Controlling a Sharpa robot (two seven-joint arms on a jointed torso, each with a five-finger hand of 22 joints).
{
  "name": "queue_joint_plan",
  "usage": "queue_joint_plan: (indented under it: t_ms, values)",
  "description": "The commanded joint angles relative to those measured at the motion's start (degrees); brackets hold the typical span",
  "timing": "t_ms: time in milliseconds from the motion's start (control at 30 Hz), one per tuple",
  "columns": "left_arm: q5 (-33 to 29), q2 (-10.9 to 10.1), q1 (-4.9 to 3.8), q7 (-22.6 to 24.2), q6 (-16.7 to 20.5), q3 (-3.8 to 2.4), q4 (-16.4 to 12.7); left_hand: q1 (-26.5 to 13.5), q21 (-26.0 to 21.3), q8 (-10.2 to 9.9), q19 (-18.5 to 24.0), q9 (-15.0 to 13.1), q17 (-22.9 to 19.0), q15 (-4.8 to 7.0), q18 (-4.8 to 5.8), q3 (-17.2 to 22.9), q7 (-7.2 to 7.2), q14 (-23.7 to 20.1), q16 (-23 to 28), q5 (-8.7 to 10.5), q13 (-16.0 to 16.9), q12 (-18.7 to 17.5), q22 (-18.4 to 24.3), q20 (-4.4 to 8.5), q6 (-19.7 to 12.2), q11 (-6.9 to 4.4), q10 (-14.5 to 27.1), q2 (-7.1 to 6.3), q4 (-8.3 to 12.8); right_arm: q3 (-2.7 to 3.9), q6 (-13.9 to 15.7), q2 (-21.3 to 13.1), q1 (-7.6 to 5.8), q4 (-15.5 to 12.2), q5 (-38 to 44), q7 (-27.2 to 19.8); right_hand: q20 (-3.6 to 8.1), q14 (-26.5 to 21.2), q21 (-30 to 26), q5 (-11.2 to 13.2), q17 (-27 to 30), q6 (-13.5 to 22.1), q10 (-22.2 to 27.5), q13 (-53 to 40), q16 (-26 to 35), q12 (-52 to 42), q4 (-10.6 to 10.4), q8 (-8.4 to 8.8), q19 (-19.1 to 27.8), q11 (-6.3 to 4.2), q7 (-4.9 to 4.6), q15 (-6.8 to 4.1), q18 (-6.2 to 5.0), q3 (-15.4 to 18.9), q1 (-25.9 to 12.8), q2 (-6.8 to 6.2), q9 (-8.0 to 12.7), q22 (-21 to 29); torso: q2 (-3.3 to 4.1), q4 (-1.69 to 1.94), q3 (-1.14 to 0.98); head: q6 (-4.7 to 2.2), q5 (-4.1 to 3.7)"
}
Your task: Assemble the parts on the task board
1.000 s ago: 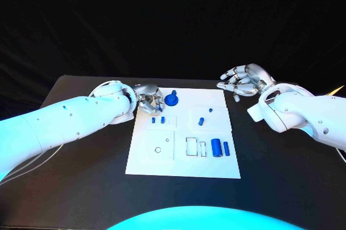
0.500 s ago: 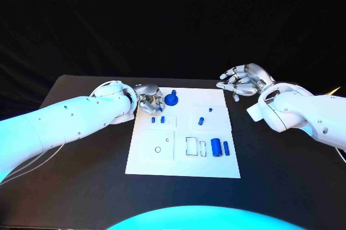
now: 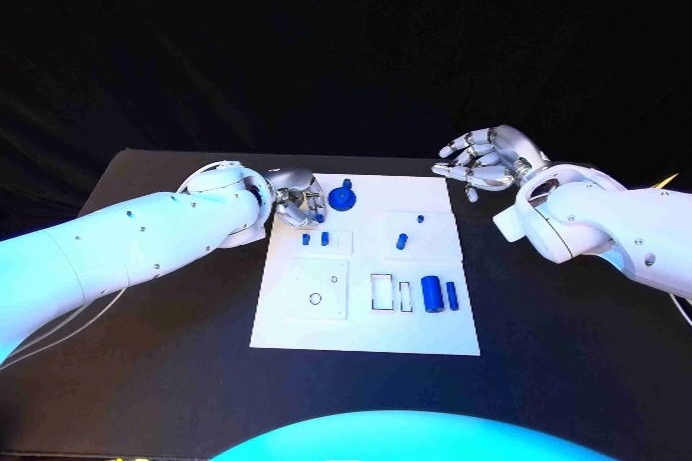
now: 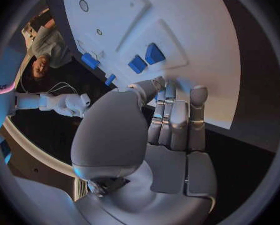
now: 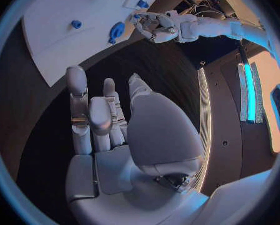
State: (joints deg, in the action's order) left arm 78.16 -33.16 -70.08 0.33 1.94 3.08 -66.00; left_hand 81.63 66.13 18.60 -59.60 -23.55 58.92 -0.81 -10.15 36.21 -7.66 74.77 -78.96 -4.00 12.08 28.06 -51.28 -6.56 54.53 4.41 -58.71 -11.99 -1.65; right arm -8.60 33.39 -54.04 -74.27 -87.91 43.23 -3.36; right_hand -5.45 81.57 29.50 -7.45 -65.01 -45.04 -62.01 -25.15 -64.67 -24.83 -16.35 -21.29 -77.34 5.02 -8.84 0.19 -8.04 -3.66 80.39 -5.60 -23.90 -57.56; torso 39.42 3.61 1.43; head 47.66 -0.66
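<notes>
The white task board (image 3: 368, 326) lies in the middle of the table. A round blue part (image 3: 342, 196) sits near its far edge. My left hand (image 3: 300, 199) hovers at the board's far left corner, just beside that part, fingers pointing down with a small blue piece between their tips. In the left wrist view its fingers (image 4: 171, 120) reach over the board's edge (image 4: 177, 45) toward two small blue pegs (image 4: 146, 58). My right hand (image 3: 483, 161) is off the board past its far right corner, fingers loosely spread and empty. The right wrist view shows that hand (image 5: 105, 120) above dark table, with the left hand (image 5: 153, 25) beyond the round part (image 5: 117, 31).
Two blue pegs (image 3: 315, 239) stand in the left panel. Small blue pieces (image 3: 402, 242) lie in the right panel. Two blue cylinders (image 3: 441, 296) lie beside rectangular slots (image 3: 382, 292) near the front right. Black table surrounds the board.
</notes>
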Motion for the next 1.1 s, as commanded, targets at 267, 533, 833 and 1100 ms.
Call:
queue_joint_plan:
  t_ms: [267,533,833,1100]
  values:
    - [0.1,0.0,0.05,1.0,0.7,0.07,-0.3,-0.5,1.2,0.0,-1.1,-0.1,0.7,0.22,1.44,0.9,-0.35,0.8,-1.0,-0.81,-0.4,-0.9,-1.4,-0.1,1.8,-0.14,-1.4,0.87,0.8,0.01,-0.1,0.0,0.03,0.0,0.1,-0.1,-0.27,0.2,-0.4,-0.6,0.4,-1.0,1.0,0.4,0.9,0.9,-0.1,-0.68,-0.1,-0.25,-0.51,-0.12,-1.12,-1.5,-0.5,-1.3,-0.3,0.3,0.02,0.02,0.06,0.08,0.01]
    - [0.1,-0.1,0.05,1.1,0.8,0.07,-0.3,-0.7,0.9,-1.2,-0.6,0.5,0.2,0.0,1.37,0.8,-0.67,0.5,-1.0,-0.83,-0.4,-1.7,-1.1,-0.16,0.7,0.13,-1.4,0.72,1.1,0.01,-0.1,0.1,0.03,0.0,0.1,0.0,-0.26,0.2,-0.6,-0.6,0.4,-1.0,0.8,0.8,1.0,1.1,-0.1,-0.64,-0.1,-0.25,-0.51,-0.12,-1.14,-1.5,-0.6,-1.34,-0.2,0.5,-0.03,0.01,0.01,0.12,0.01]
    - [0.4,-0.3,0.05,-0.1,-0.2,0.07,0.1,-0.9,0.6,-2.5,0.0,1.0,-0.3,-0.32,1.26,0.8,-1.11,0.2,-0.9,-0.86,-0.4,-2.5,-0.6,-0.33,-0.4,0.53,-1.1,0.4,1.3,0.01,-0.3,0.0,0.03,0.0,0.1,0.1,-0.27,0.0,-1.2,-0.6,0.7,-0.9,0.9,1.0,1.3,1.4,0.0,-0.56,0.1,-0.19,-0.56,-0.09,-1.2,-1.5,-0.7,-1.44,-0.2,0.8,-0.03,0.0,0.01,0.09,-0.02]
    - [0.7,-0.4,0.05,-0.7,-0.4,0.07,0.4,-0.9,0.6,-3.1,0.1,1.3,-0.6,-0.55,1.24,0.9,-1.44,-0.1,-0.9,-0.9,-0.3,-2.8,-0.5,-0.48,-1.0,0.78,-1.2,0.45,1.4,0.01,-0.3,0.0,0.03,0.0,0.1,0.2,-0.3,-0.1,-1.7,-0.6,0.8,-0.8,1.1,1.3,1.5,1.7,0.0,-0.47,0.2,-0.1,-0.64,-0.03,-1.24,-1.5,-0.7,-1.49,-0.2,1.0,0.0,-0.01,0.03,0.13,-0.04]
